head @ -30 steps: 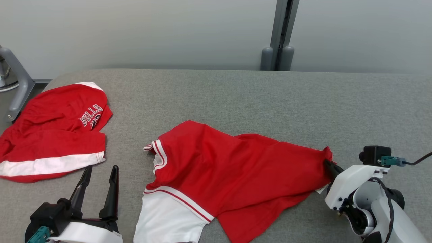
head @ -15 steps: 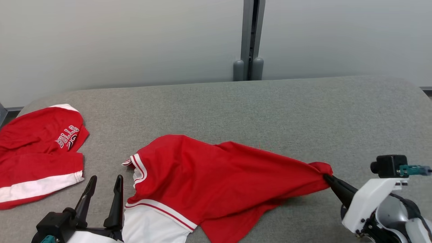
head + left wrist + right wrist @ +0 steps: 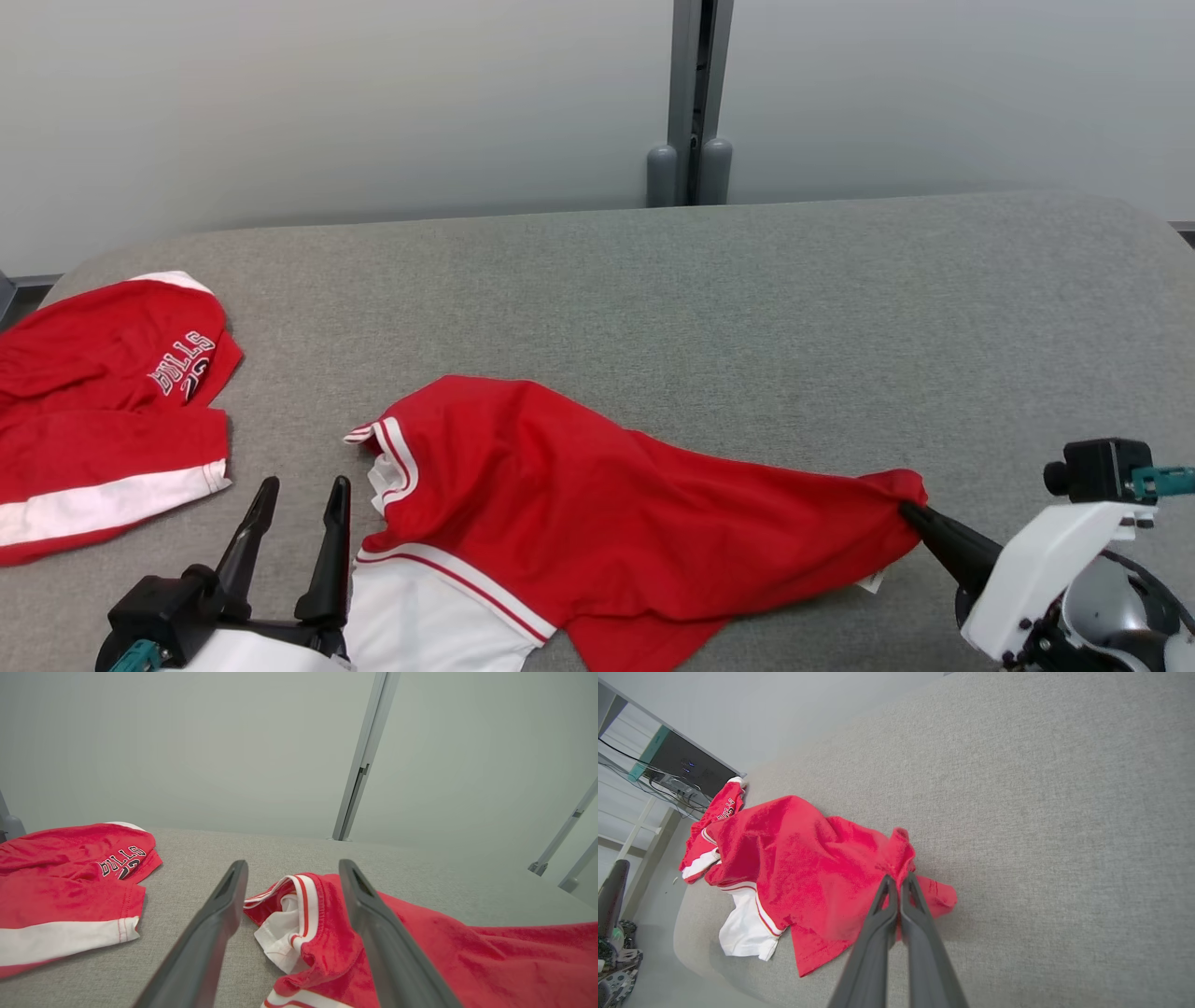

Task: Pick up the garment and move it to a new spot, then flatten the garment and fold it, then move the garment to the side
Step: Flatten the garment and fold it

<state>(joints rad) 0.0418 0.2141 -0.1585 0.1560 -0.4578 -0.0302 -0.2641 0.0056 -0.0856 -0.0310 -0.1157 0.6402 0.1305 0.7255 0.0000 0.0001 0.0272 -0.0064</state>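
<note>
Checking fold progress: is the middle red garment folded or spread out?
Spread out, not folded: the garment lies stretched and wrinkled across the grey surface, one corner pinched by the right gripper.

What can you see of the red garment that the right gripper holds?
The red garment is soft, wrinkled knit with a white panel edged in red-and-white stripes and a striped opening at its left end. It lies crumpled on the grey padded surface, drawn to a point where the shut right gripper pinches its corner.
</note>
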